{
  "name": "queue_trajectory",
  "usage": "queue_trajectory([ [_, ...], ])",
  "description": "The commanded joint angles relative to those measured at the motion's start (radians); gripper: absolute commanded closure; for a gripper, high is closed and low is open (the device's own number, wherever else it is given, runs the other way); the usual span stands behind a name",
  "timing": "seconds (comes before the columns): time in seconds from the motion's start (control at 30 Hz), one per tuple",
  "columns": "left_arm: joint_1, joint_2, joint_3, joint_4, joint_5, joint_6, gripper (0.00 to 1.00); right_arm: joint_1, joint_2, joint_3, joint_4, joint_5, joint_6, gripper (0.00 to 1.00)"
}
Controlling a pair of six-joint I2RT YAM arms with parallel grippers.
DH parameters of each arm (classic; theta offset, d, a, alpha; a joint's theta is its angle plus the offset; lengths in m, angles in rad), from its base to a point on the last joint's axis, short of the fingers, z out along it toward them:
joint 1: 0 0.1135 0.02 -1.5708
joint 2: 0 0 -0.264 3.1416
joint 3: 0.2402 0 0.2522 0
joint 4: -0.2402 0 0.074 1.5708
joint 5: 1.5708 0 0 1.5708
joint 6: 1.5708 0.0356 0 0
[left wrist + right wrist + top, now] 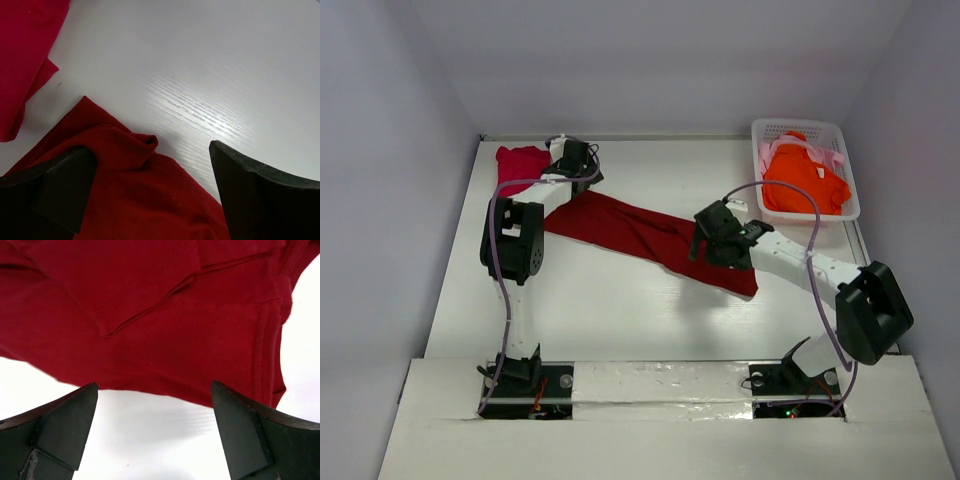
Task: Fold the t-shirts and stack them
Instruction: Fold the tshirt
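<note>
Dark red t-shirt [640, 235] lies as long diagonal band on tabletop [610, 310]

Left arm: elbow folded left of shirt, forearm reaching to shirt's far-left end. Left end effector [152, 172] tipped down, fingers apart, straddling bunched corner of cloth

Right arm: elbow out right of shirt, forearm angled in over shirt's near-right end. Right end effector [155, 425] fingers apart above shirt's edge, nothing clamped

Crimson-pink t-shirt [520, 165] lies just beyond shirt's far-left end

Orange t-shirt [805, 178] and pale pink t-shirt [834, 158] sit in basket [800, 124], well right of shirt
</note>
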Motion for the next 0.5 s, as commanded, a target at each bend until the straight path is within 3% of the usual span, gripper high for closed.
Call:
queue_trajectory([
  [0.0, 0.004, -0.077, -0.013, 0.003, -0.033, 0.023, 0.10, 0.007, 0.031, 0.010, 0.058, 0.029, -0.031, 0.00],
  [0.47, 0.004, -0.097, -0.047, 0.011, -0.028, 0.022, 0.10, -0.085, 0.070, -0.007, 0.087, 0.058, -0.092, 0.01],
])
